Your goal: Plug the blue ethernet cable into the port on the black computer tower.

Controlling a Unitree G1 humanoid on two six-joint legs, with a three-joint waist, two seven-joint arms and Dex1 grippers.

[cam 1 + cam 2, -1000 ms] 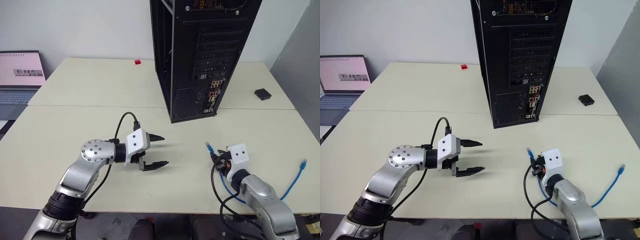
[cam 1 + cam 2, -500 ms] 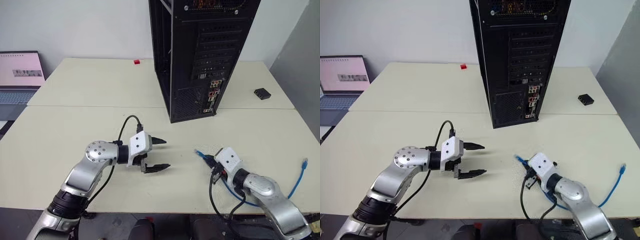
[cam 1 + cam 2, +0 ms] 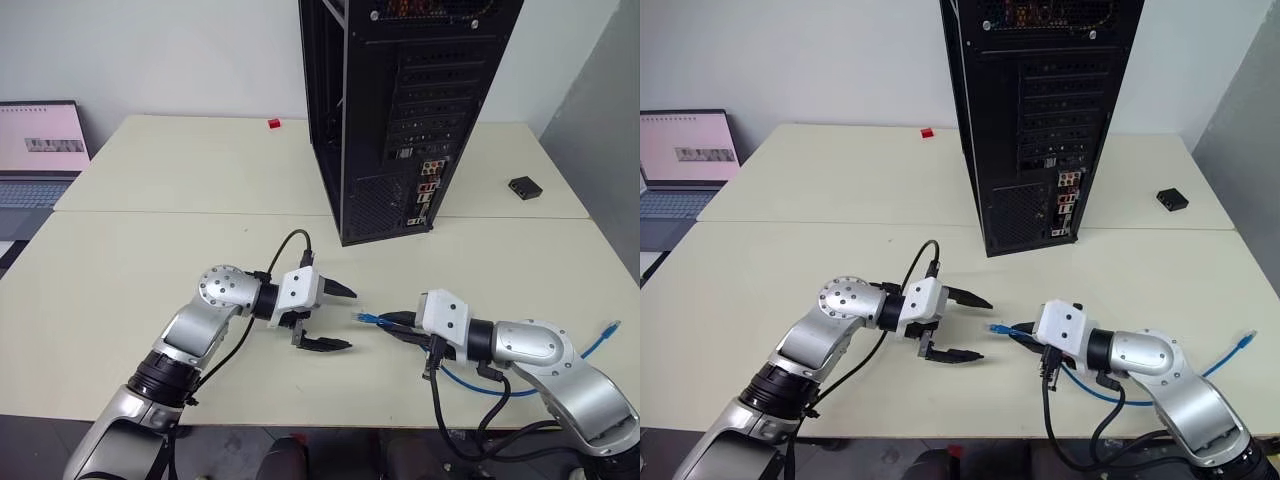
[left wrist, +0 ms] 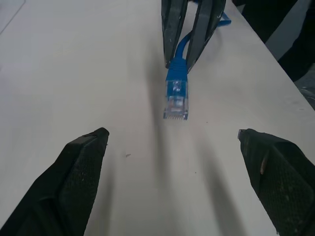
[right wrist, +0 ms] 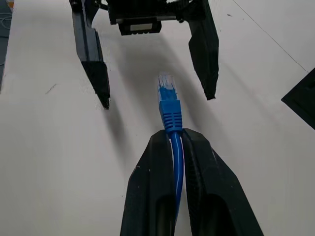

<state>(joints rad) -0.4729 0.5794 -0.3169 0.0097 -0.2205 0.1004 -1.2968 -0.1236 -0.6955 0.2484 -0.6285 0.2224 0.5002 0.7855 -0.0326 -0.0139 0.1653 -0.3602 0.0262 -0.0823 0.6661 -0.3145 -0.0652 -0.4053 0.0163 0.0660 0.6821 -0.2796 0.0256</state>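
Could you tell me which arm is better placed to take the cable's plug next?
Left, probably: the left gripper stands open facing the plug of the blue ethernet cable, which the right gripper pinches just behind it.

On the pale worktop the black computer tower stands upright with its perforated back panel facing the camera, the port among the small coloured connectors low on its rear strip. In front of it the right pincer is clamped on the blue ethernet cable just behind its plug, which sticks out toward the left pincer, whose two black fingers are spread wide a little way from the plug. The cable trails off to the right, ending in a second plug near the worktop's edge, while a laptop sits far left, a small red object far back and a small flat black box to the tower's right.
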